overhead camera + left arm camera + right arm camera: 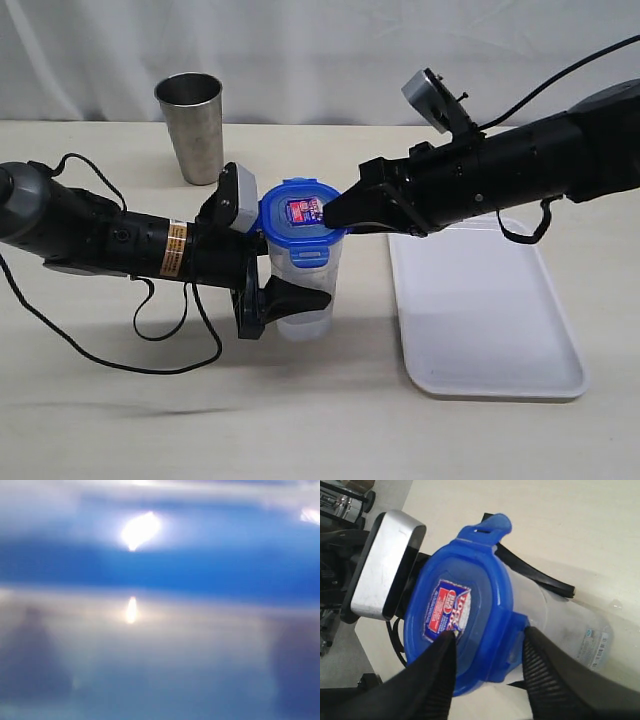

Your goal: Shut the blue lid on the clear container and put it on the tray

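The clear container [305, 285] stands upright on the table, left of the tray [480, 310]. My left gripper [298, 292] is shut on its lower wall from the left. The blue lid [298, 215] sits on its mouth, sticker up. My right gripper [330, 214] reaches in from the right and is open around the lid's right rim. In the right wrist view one finger rests by the sticker and the other is at a folded-down flap of the lid [480, 580]; the gripper [487, 637] spans that edge. Another flap [490, 527] sticks out unlatched. The left wrist view is a blur of lid [200, 565] over container wall [175, 645].
A stainless-steel cup [190, 125] stands upright at the back left, behind my left arm. The white tray lies flat at the right, partly under my right arm. Black cable loops lie on the table in front of the left arm.
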### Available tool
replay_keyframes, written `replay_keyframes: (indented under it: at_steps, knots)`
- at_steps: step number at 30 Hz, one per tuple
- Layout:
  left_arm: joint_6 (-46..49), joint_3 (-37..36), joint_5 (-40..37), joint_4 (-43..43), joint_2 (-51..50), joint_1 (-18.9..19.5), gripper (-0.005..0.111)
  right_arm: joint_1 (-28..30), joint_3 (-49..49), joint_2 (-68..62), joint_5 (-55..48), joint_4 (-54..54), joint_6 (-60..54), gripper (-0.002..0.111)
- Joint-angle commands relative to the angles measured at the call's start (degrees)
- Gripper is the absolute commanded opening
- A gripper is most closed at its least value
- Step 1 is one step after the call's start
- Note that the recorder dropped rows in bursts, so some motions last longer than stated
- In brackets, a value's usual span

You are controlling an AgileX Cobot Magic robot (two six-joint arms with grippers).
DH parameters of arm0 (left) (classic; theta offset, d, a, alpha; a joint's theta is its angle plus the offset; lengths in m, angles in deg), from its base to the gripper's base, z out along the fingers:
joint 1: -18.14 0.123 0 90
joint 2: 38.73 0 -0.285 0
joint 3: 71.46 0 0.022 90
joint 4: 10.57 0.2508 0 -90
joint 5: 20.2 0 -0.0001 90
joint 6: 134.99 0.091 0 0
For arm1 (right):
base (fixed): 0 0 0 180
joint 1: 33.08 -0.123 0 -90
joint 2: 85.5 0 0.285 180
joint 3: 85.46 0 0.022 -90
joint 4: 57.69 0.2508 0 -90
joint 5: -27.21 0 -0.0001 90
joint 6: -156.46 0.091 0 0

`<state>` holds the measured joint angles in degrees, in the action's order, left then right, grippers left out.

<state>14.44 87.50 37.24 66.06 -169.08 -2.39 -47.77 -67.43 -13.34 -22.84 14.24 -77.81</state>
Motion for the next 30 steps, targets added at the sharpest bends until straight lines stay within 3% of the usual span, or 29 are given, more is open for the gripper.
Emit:
replay_keyframes:
  at_steps: [1, 24, 30]
  knots:
    - [0.7, 0.0, -1.2, 0.3, 0.0, -0.8, 0.0, -2.1, 0.7, -2.1, -1.7, -4.3, -0.5, 0.024]
    - [0.6, 0.0, 0.3, 0.7, 0.0, -0.8, 0.0, -2.1, 0.7, -8.3, -8.7, -1.0, -3.1, 0.026]
    - [0.5, 0.0, 0.2, 0.7, 0.0, -0.8, 0.0, -2.1, 0.7, -8.3, -8.5, -2.1, -2.9, 0.02]
